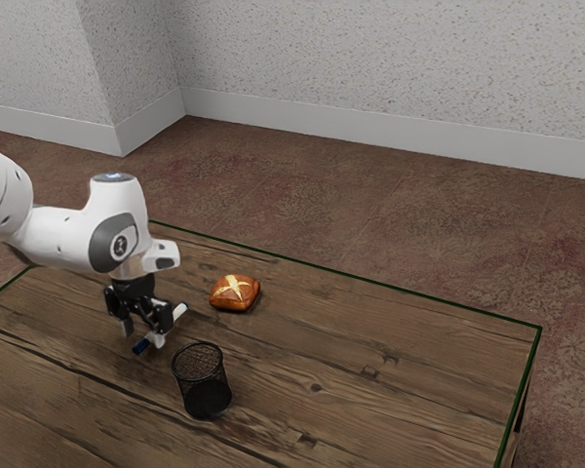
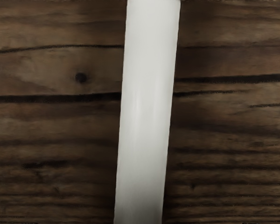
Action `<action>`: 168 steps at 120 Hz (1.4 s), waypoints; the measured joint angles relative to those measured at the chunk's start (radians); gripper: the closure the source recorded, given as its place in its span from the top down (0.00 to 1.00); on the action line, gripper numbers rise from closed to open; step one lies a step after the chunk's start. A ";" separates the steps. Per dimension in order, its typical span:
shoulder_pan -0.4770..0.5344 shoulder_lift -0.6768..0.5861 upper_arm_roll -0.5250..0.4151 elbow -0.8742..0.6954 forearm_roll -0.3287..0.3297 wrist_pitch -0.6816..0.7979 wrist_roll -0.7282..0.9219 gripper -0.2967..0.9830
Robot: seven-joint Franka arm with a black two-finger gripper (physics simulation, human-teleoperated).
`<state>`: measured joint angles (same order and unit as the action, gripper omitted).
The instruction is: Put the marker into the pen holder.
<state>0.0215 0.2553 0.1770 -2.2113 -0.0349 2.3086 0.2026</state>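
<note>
My gripper is low over the exterior view's left part of the table, its two fingers spread apart. The marker, white with a dark blue end, lies slantwise beneath the hand, and one finger partly hides its middle. In the wrist view the white marker body runs lengthwise over the wood under the hand. The pen holder, a black mesh cup, stands upright close to the marker's blue end, toward the exterior view's bottom.
A brown bread roll with a pale cross sits near the marker's white end. The wooden table has a dark green edge, and it extends well toward the exterior view's right.
</note>
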 joint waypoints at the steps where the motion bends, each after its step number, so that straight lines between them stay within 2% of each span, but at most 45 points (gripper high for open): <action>1: 0.000 0.002 0.000 0.001 -0.001 0.001 0.002 0.67; 40: 0.003 0.012 -0.002 0.004 -0.019 0.021 0.054 0.41; 61: 0.003 0.014 -0.001 0.002 -0.020 0.024 0.073 0.32; 67: 0.003 0.016 -0.001 0.002 -0.020 0.024 0.077 0.31; 75: 0.003 0.019 -0.001 0.002 -0.019 0.025 0.081 0.36; 92: 0.003 0.018 -0.001 0.002 -0.018 0.025 0.087 0.38; 112: 0.004 0.013 -0.001 0.003 -0.020 0.025 0.098 0.27; 124: 0.005 0.016 -0.001 0.002 -0.020 0.025 0.102 0.27; 135: 0.005 0.018 0.000 0.002 -0.019 0.025 0.105 0.32; 168: 0.004 -0.013 0.001 0.002 -0.017 0.018 0.111 0.25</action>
<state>0.0257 0.2421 0.1785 -2.2094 -0.0519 2.3263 0.3140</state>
